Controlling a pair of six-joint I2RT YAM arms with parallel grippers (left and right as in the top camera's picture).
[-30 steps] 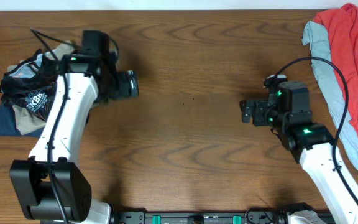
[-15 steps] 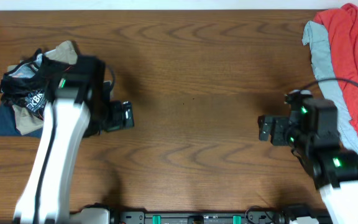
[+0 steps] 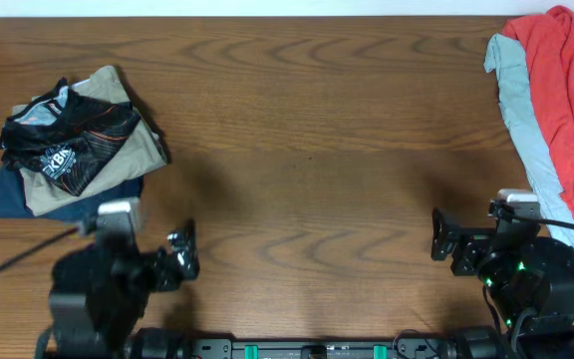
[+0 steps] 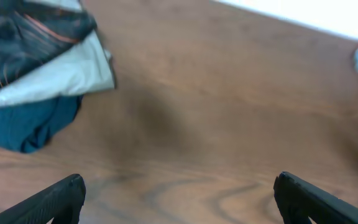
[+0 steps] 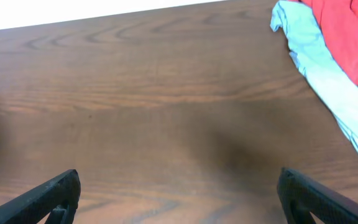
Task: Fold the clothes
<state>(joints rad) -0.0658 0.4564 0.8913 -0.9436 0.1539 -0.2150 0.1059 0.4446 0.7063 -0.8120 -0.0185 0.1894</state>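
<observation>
The black jersey (image 3: pixel 68 138) with orange lines and a white logo lies folded on top of the khaki trousers (image 3: pixel 118 150) and a navy garment (image 3: pixel 28 199) at the far left. It also shows in the left wrist view (image 4: pixel 23 37) at the upper left. My left gripper (image 3: pixel 182 254) is open and empty near the front edge, below and right of that stack; its fingertips frame bare wood (image 4: pixel 179 186). My right gripper (image 3: pixel 444 239) is open and empty near the front right edge, over bare wood (image 5: pixel 179 186).
A red garment (image 3: pixel 566 80) lies over a pale grey one (image 3: pixel 526 120) along the right edge; both show in the right wrist view, red (image 5: pixel 347 31) and grey (image 5: pixel 328 81). The wooden table (image 3: pixel 307 130) spans the frames.
Both arms have pulled back toward the front edge. The left gripper left the stack of clothes and the jersey now lies uncovered on it. The right gripper moved down and right.
</observation>
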